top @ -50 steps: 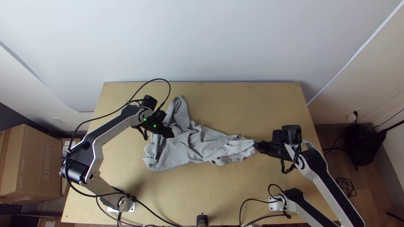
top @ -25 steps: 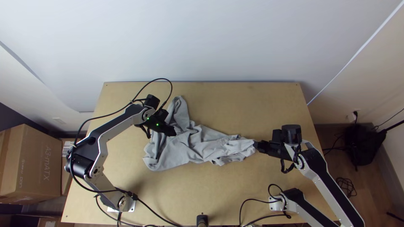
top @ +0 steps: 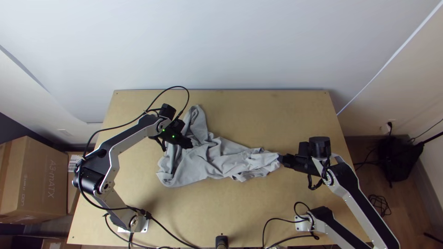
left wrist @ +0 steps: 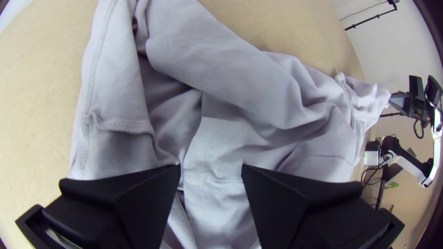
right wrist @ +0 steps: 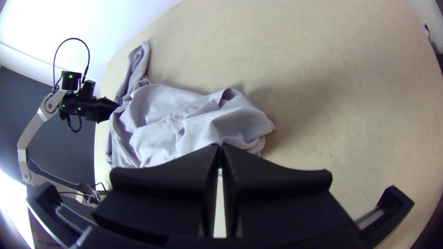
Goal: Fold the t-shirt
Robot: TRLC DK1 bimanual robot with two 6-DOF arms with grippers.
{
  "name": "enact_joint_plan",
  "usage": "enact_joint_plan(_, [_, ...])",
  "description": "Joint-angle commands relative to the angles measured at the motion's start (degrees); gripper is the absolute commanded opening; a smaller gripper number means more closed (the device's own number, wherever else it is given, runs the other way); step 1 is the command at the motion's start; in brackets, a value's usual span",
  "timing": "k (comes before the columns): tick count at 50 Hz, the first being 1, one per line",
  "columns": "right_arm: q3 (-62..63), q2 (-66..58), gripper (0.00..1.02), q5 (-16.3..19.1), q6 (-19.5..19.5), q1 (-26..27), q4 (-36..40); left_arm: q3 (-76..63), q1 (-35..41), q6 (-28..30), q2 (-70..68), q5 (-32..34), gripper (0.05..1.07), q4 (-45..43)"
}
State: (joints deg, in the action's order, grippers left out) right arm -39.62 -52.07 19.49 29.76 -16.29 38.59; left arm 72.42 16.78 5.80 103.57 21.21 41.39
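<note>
T-shirt (top: 203,162) looking like matt cloth; table (top: 258,115) showing smooth wood; left arm links (top: 131,143) gleaming like metal; right gripper (top: 282,159) looking like matt plastic.

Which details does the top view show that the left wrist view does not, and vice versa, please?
Top view only: the whole outline of the bunched t-shirt.
Left wrist view only: the gap between the left gripper's fingers, and the stitching along a stitched hem.
Both: rumpled grey cloth, with the right gripper at one end of it.
</note>
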Motion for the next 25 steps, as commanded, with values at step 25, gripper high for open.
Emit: enact_joint_plan(25, [1.03,-0.04,0.02,-0.33,0.39,0.65,-0.44,-3.52,1.07,0.88,-1.53,0.76,0.46,-0.17])
